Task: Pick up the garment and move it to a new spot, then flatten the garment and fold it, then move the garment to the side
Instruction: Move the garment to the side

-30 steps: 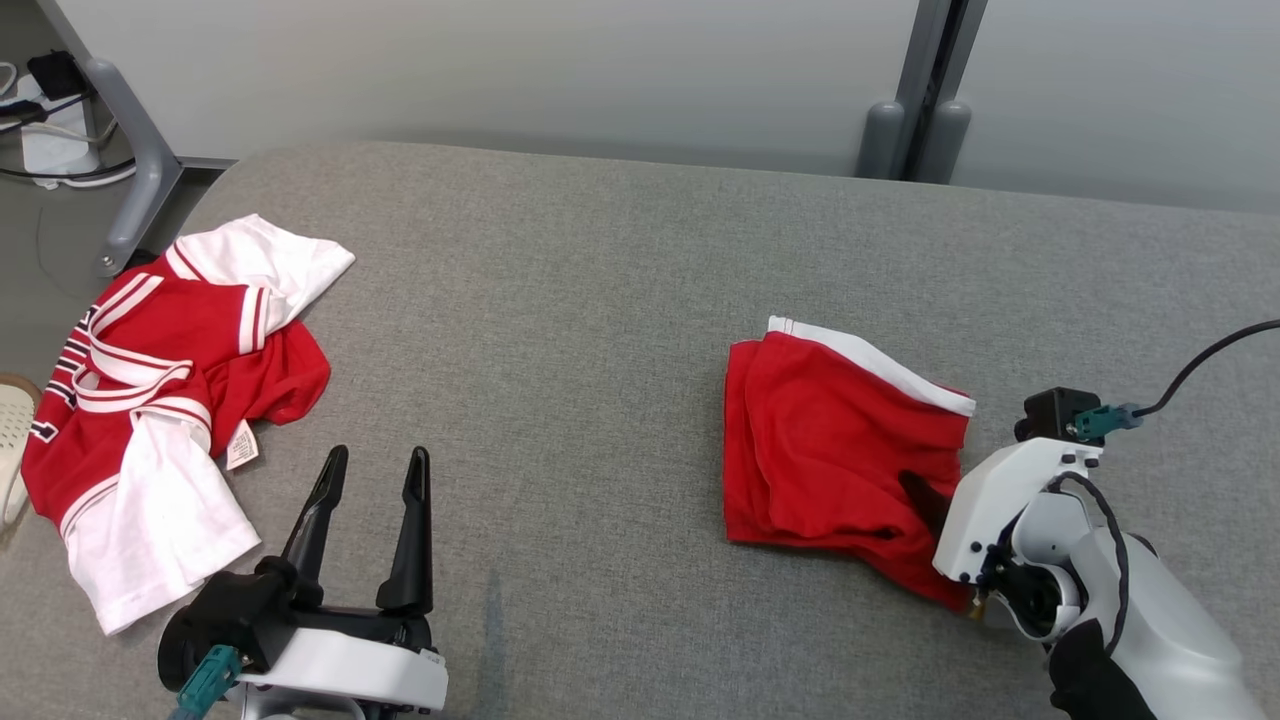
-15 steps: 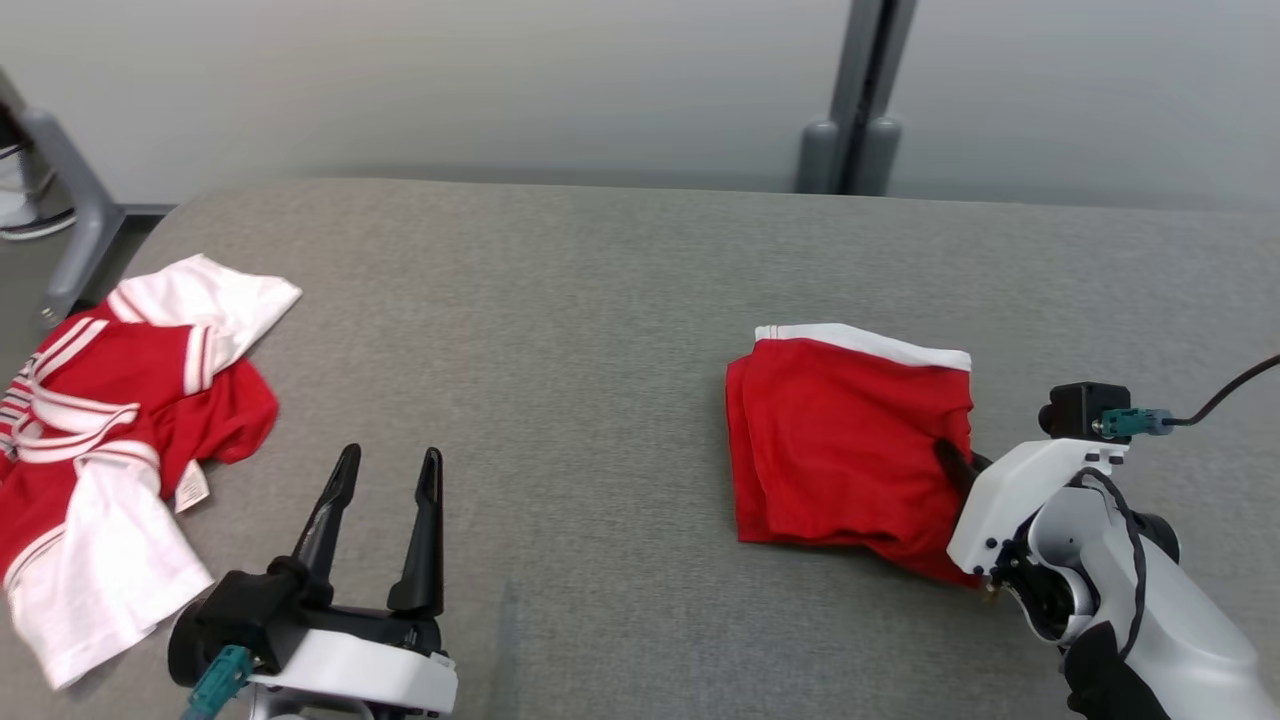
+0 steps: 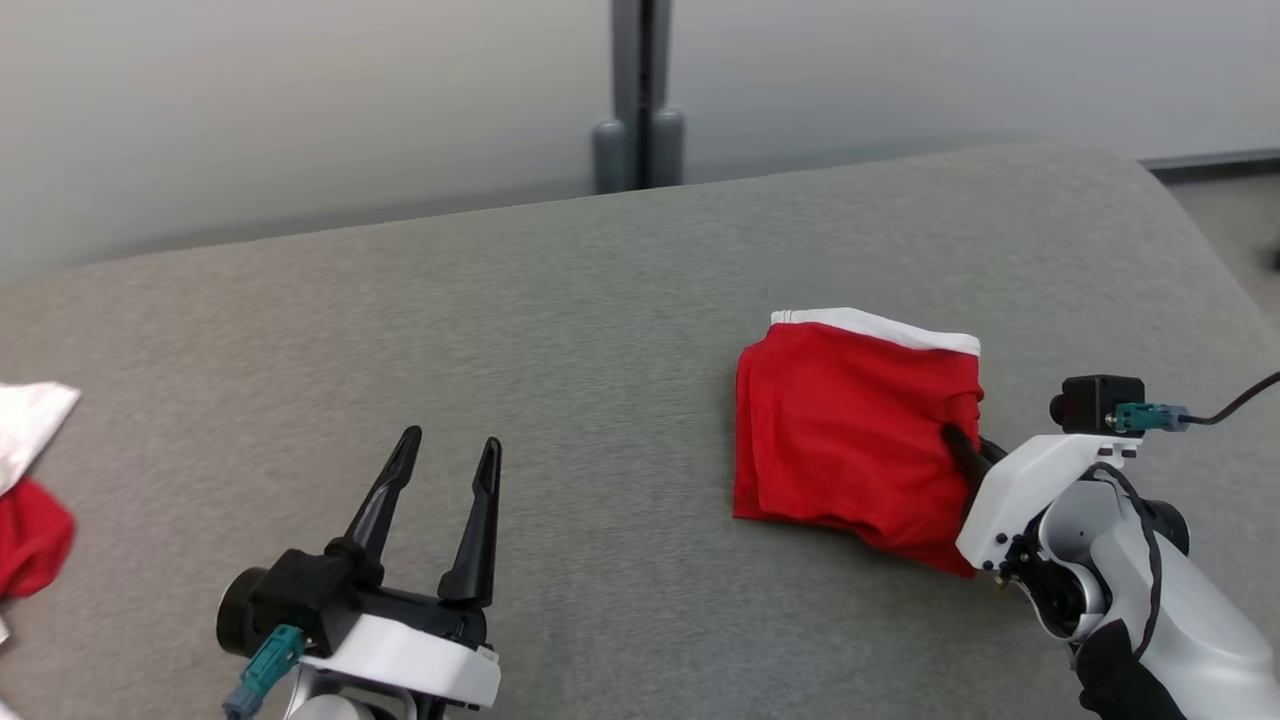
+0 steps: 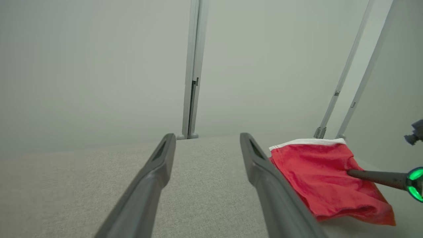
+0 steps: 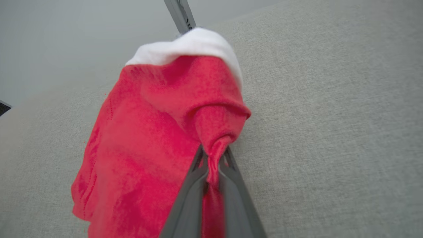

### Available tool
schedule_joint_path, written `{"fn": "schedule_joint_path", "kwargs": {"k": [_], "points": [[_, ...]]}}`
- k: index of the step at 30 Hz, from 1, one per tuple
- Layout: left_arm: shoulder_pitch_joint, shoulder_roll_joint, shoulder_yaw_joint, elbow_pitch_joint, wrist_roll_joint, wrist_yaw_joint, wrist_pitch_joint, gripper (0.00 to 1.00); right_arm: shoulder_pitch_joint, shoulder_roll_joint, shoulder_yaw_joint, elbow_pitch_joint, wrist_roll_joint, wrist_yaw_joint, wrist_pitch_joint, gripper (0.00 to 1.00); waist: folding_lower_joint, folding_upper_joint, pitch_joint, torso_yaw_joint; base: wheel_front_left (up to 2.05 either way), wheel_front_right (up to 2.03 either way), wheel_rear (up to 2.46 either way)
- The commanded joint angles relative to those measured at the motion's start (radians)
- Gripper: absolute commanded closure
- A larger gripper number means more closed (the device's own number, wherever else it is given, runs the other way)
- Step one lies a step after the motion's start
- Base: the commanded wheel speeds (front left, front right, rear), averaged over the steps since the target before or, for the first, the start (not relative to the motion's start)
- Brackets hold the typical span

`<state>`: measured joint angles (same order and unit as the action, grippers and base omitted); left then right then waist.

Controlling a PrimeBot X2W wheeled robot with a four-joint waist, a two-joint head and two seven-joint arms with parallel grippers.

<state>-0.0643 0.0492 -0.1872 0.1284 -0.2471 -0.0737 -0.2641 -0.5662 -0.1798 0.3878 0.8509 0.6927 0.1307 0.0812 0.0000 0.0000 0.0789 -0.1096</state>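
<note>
right gripper (image 5: 214,152) clamped on the folded red cloth garment with white hem (image 3: 850,430), left gripper (image 3: 451,440) spread wide, empty.

A folded red garment (image 3: 850,440), with a white band along its 12 o'clock edge, lies at 3 o'clock on the grey table (image 3: 600,330). The right end effector (image 3: 958,445) reaches in from 4 o'clock and is pinched onto the garment's 3 o'clock edge, where the cloth puckers. The left end effector (image 3: 450,445) is at 7 o'clock, fingers spread and empty. Red and white clothing (image 3: 28,520) lies at 9 o'clock.
</note>
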Motion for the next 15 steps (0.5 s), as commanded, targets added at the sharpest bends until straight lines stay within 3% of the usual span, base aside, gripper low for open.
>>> {"fn": "schedule_joint_path", "kwargs": {"k": [1,9,15], "points": [[-0.015,0.003,-0.007,0.003,0.008,-0.005,0.000,0.00,0.005,-0.008,0.004,-0.011,0.013,0.000,-0.010,1.00,0.0000,0.0000,0.011,-0.077,0.00,0.00,0.00],[-0.035,0.003,-0.035,0.015,0.014,-0.013,0.000,0.00,-0.002,-0.019,0.024,-0.020,0.031,0.000,-0.032,1.00,0.0000,0.0000,0.026,-0.150,0.00,0.00,0.00],[-0.056,0.003,-0.042,0.020,0.025,-0.016,0.000,0.00,-0.060,-0.052,0.058,-0.019,0.019,0.000,-0.048,1.00,0.0000,0.0000,0.051,-0.162,0.00,0.00,0.00]]}}
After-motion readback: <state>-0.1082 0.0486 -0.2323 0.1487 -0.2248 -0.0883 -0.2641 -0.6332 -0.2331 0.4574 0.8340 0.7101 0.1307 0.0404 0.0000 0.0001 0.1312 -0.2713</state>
